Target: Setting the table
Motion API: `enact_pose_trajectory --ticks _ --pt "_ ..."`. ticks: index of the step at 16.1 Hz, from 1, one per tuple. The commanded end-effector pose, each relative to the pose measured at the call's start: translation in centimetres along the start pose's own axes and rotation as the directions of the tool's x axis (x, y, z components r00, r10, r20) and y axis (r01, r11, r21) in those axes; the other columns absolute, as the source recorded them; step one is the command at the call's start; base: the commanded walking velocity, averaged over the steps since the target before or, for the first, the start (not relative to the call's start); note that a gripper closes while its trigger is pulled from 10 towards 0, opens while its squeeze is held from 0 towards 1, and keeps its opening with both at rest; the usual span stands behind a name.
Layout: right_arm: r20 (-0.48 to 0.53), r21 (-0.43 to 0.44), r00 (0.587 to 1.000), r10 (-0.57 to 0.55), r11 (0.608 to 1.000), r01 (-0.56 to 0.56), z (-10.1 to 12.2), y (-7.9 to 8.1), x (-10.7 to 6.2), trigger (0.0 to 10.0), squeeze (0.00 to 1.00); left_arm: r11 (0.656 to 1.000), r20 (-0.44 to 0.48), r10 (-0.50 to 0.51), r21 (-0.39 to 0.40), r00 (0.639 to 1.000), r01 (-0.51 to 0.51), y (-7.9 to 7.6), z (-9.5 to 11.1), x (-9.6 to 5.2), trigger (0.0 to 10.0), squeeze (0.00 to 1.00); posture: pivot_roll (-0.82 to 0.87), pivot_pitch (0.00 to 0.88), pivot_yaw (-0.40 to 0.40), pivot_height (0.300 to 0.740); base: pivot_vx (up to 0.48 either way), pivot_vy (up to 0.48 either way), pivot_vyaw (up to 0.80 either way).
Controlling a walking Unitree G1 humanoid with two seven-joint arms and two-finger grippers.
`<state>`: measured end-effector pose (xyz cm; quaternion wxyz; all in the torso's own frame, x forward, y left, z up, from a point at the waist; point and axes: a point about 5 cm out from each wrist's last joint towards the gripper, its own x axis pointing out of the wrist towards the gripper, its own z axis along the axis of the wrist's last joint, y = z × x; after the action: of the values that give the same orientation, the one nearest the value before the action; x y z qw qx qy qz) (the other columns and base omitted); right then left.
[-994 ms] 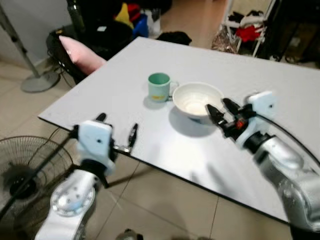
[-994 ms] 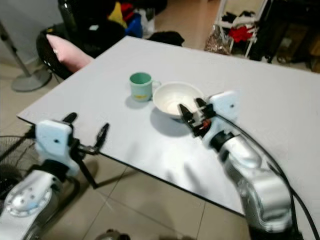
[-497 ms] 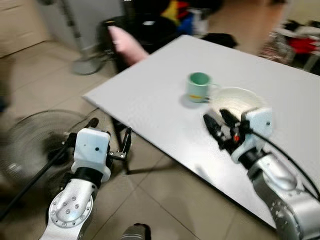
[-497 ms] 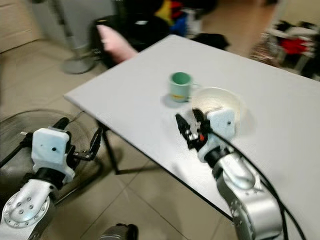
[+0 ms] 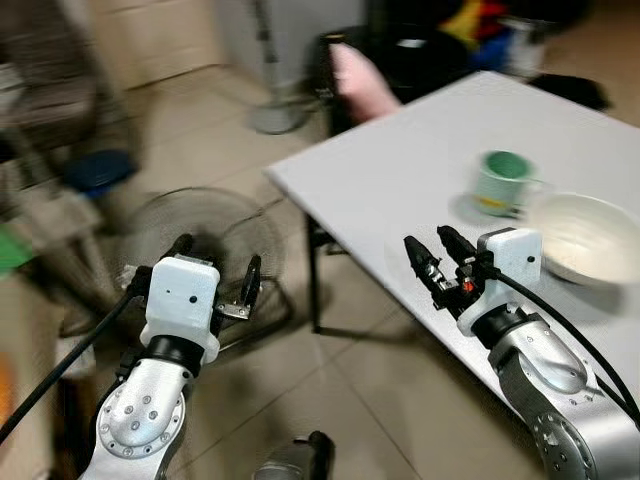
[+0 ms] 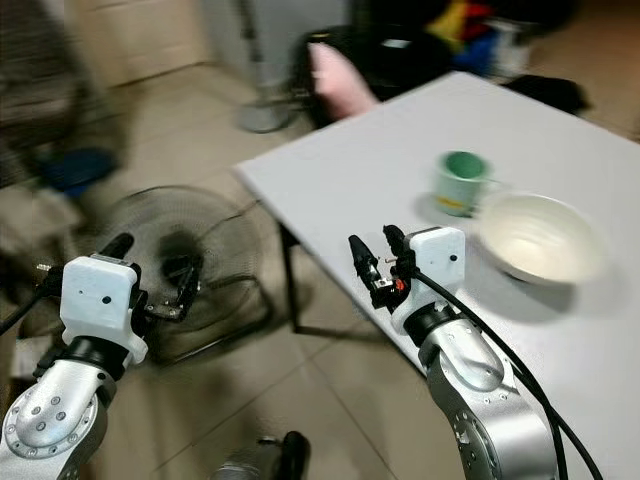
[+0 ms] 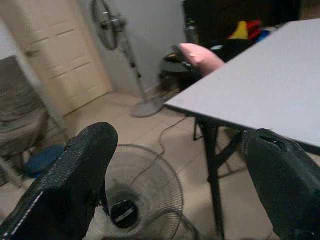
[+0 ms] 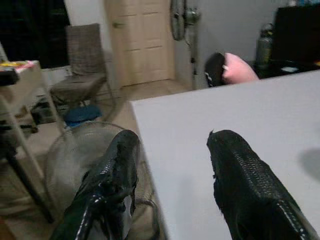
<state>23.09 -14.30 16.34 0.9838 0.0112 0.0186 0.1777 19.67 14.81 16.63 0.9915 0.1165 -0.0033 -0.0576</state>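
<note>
Both grippers are empty, with their black fingers spread apart. Right gripper (image 5: 437, 262) sits in the middle right of the left eye picture, over the near edge of the big flat white table (image 5: 400, 170). Left gripper (image 5: 215, 275) sits in the lower left, out over the tiled floor (image 5: 340, 380), well apart from the table.

I think the robot is between jobs. Two table things are already set out and no new thing is in hand, so it looks like it is turning toward the room to fetch more. The pictures are blurry, which fits a moving head. The next move needs the robot to find another dish or cup, get close to it, and close one gripper on it.

On the floor at the left lies a round wire fan (image 5: 215, 240). A white round bowl (image 5: 585, 238) rests on the table at the far right of the frame. Just beside it, a bit higher in the frame, stands a small green mug (image 5: 500, 182). A pink cushion (image 5: 362, 80) pokes up behind the table's far corner, near the top.

The right wrist picture shows a closed pale door (image 8: 145, 40) and a grey chair (image 8: 82, 65) at the upper left, which the head pictures do not make clear. The left wrist picture shows a dark table leg (image 7: 210, 160) under the table.
</note>
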Motion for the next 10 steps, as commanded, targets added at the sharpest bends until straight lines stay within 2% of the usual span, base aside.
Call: enact_pose_trajectory --ticks 1,5,10 --pt "0.025 0.003 1.0 0.005 1.0 -0.005 0.37 0.24 -0.21 10.0 0.0 1.0 -0.001 0.008 0.006 1.0 -0.008 0.25 0.12 -0.11 10.0 0.0 0.01 0.054 0.094 0.74 0.0 0.0 0.8" --pt "-0.011 0.024 0.999 0.054 0.998 -0.053 -0.18 0.12 0.29 10.0 0.0 1.0 -0.02 0.024 0.002 1.0 -0.024 -0.05 -0.16 -0.34 10.0 0.0 0.01 0.06 0.067 0.74 0.0 0.0 0.8" --pt "-0.026 0.042 0.999 0.03 0.999 -0.029 -0.53 -0.22 0.52 10.0 0.0 0.999 -0.021 0.033 -0.019 0.999 -0.033 0.11 -0.05 -0.46 10.0 0.0 0.01 0.065 0.061 0.74 0.0 0.0 0.8"
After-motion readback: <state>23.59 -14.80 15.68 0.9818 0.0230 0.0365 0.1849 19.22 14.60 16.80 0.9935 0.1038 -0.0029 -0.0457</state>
